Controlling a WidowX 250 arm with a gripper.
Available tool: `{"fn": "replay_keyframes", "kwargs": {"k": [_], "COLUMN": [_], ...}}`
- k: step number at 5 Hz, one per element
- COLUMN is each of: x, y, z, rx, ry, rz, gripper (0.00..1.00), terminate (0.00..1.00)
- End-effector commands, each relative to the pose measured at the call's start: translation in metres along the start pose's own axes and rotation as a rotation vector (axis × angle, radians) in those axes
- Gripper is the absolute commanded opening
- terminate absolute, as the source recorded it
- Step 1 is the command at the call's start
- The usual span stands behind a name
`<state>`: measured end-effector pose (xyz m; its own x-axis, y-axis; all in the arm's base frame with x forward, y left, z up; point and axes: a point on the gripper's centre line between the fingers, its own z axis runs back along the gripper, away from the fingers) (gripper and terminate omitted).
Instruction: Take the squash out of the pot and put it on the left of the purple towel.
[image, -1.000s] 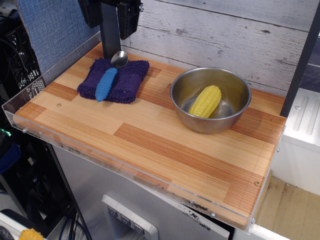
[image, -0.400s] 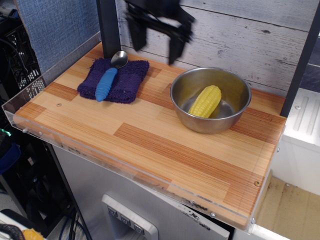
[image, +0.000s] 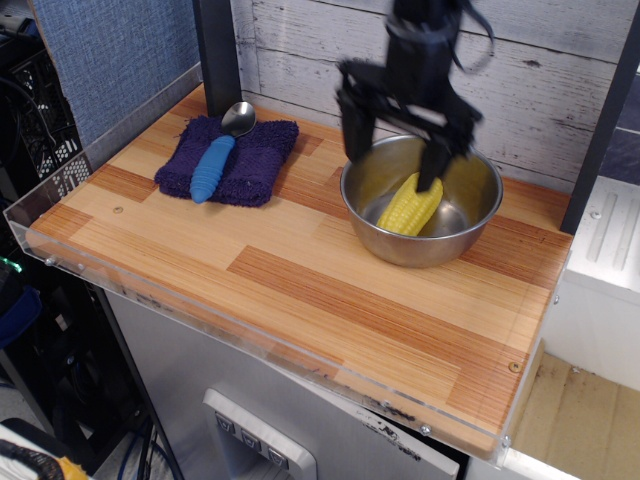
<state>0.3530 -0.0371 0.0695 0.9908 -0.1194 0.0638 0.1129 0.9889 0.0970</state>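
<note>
The squash (image: 408, 205), a yellow corn-shaped toy, lies tilted inside the pot (image: 470, 225), a shiny steel bowl at the right of the wooden table. My gripper (image: 395, 155) is open and hangs just above the pot's rim, its fingers wide apart. One finger is over the pot's left edge and the other is just above the squash's upper end. The purple towel (image: 258, 160) lies at the back left of the table. A spoon with a blue ribbed handle (image: 212, 168) rests on the towel.
The table (image: 300, 280) has a clear plastic lip along its front and left edges. A black post (image: 217, 50) stands behind the towel. A wooden plank wall runs along the back.
My gripper has moved from the back left, above the towel, rightward and down to just above the pot and squash. It stays open. Nothing on the table has moved.
</note>
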Motion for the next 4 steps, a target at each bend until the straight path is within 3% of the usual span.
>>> {"fn": "replay_keyframes", "kwargs": {"k": [1,3,4], "x": [0.015,0.017,0.016], "y": [-0.010,-0.001,-0.002], "z": [-0.016,-0.047,-0.048], "rx": [0.003,0.012,0.019], "ry": [-0.007,0.058,0.055], "rz": [-0.001,0.006,-0.002], "gripper": [1.00,1.00,0.00], "terminate": [0.00,0.00,0.00]}}
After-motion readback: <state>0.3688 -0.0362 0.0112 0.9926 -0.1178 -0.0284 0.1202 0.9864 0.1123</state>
